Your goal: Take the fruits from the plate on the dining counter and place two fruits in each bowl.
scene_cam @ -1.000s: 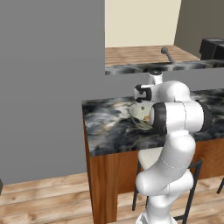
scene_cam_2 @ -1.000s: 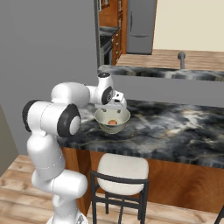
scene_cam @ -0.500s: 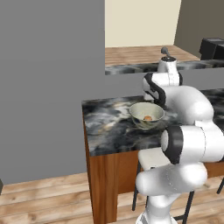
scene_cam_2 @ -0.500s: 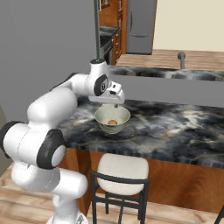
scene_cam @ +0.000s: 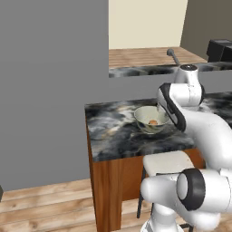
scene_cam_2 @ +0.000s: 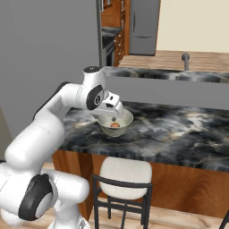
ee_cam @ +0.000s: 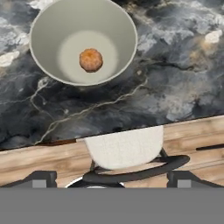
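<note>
Your gripper [scene_cam_2: 114,105] hangs off to your side of the bowl [ee_cam: 83,41], fingers spread and empty; one orange fruit [ee_cam: 91,60] lies inside it.

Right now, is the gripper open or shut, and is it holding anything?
Gripper: open, holding nothing, off to the robot's side of the pale beige-olive deep bowl with one small orange fruit inside.

one orange fruit [ee_cam: 91,60] in a beige bowl [ee_cam: 48,26] upright on the marbled dining counter [ee_cam: 175,83]
</note>
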Robot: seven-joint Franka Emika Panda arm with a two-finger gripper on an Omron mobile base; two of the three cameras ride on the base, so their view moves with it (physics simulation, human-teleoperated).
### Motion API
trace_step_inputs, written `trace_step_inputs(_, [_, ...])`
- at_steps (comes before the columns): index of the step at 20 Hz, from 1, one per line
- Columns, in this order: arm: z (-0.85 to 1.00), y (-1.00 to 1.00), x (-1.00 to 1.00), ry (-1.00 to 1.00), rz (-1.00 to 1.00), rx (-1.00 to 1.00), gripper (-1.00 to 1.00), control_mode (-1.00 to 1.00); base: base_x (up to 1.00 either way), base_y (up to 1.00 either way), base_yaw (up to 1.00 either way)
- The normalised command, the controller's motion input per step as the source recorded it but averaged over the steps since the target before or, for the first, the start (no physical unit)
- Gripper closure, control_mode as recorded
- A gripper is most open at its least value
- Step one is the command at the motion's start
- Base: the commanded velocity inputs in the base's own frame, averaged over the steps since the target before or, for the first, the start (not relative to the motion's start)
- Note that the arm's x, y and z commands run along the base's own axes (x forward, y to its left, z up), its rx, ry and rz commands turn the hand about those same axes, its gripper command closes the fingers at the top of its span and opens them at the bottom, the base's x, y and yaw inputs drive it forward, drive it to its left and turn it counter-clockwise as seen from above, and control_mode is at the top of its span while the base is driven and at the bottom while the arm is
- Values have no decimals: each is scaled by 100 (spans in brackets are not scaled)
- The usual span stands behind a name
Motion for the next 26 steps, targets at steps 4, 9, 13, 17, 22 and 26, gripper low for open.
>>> trace_step_inputs(4, [13,32,-54,-1,0,0,-100,-100,0,0,0])
trace_step_inputs(9, [7,3,-55,-2,0,0,-100,-100,0,0,0])
trace_step_inputs(13, [3,1,-12,0,0,0,-100,100,-13,-1,0])
trace_step_inputs(17, [0,0,0,0,0,0,-100,100,-65,-34,0])
trace_step_inputs(22, [0,0,0,0,0,0,-100,100,-41,-96,-2])
trace_step_inputs(26, [0,0,0,0,0,0,-100,100,-6,-100,0])
